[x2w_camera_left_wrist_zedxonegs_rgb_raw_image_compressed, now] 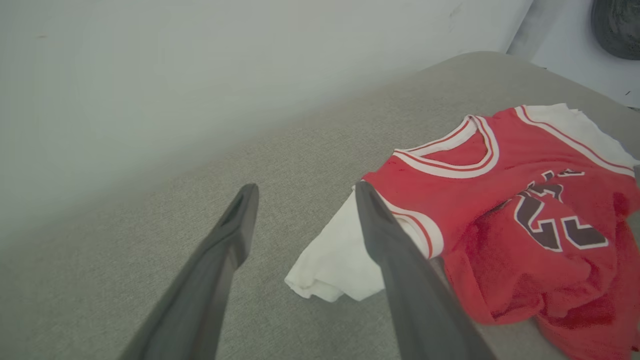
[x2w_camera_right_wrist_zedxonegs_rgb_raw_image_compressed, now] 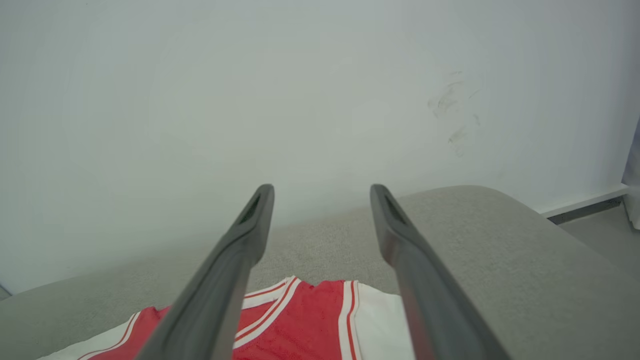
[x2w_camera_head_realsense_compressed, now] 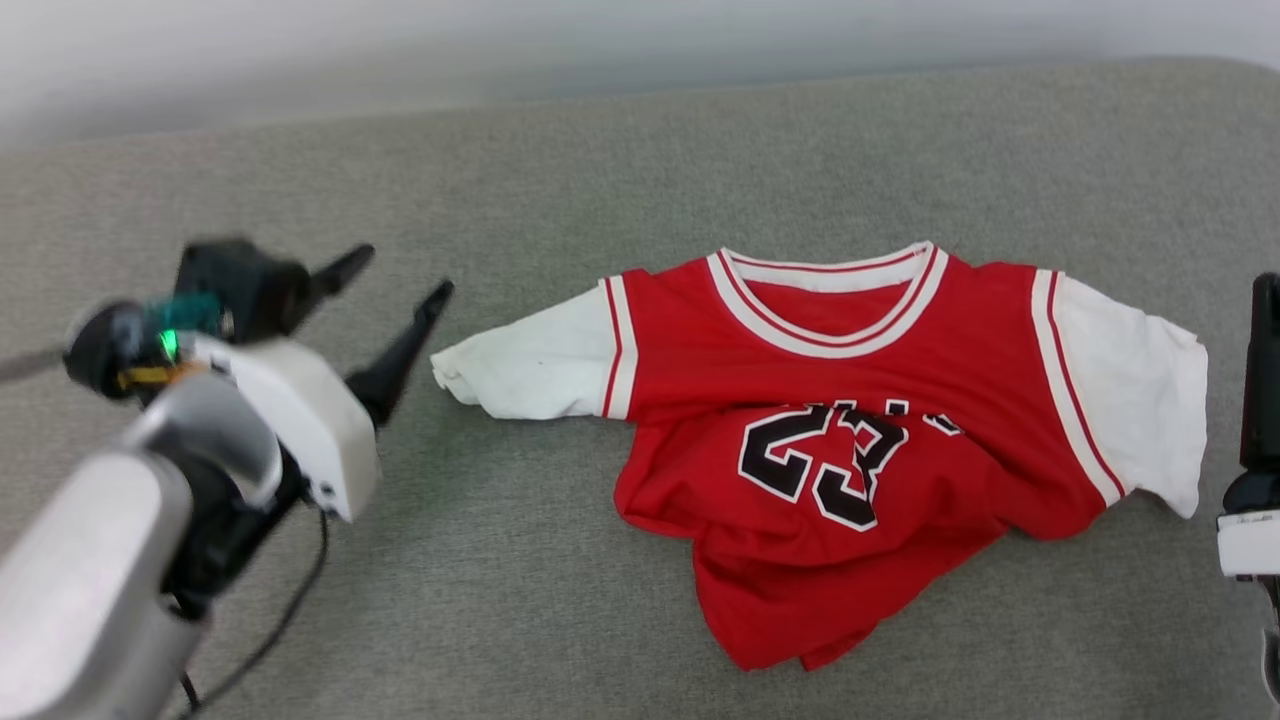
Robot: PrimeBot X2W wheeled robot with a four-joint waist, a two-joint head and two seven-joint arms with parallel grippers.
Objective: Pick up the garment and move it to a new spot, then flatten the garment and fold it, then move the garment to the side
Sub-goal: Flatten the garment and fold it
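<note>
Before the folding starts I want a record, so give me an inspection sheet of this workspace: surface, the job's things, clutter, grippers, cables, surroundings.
Surface: grey fabric cushion, no stains seen.
Job's things: garment lies face up, collar toward the wall, both white sleeves spread, lower half bunched and rumpled; not yet flat.
Clutter: nothing seen.
Grippers: left gripper open, holding nothing, near one sleeve tip; right gripper open, holding nothing, just beyond the garment's other sleeve.
Cables: black cable hangs under the left wrist, apart from the garment.
Surroundings: pale wall with faint scuff marks; dark round object beyond the cushion, cannot tell what.
</note>
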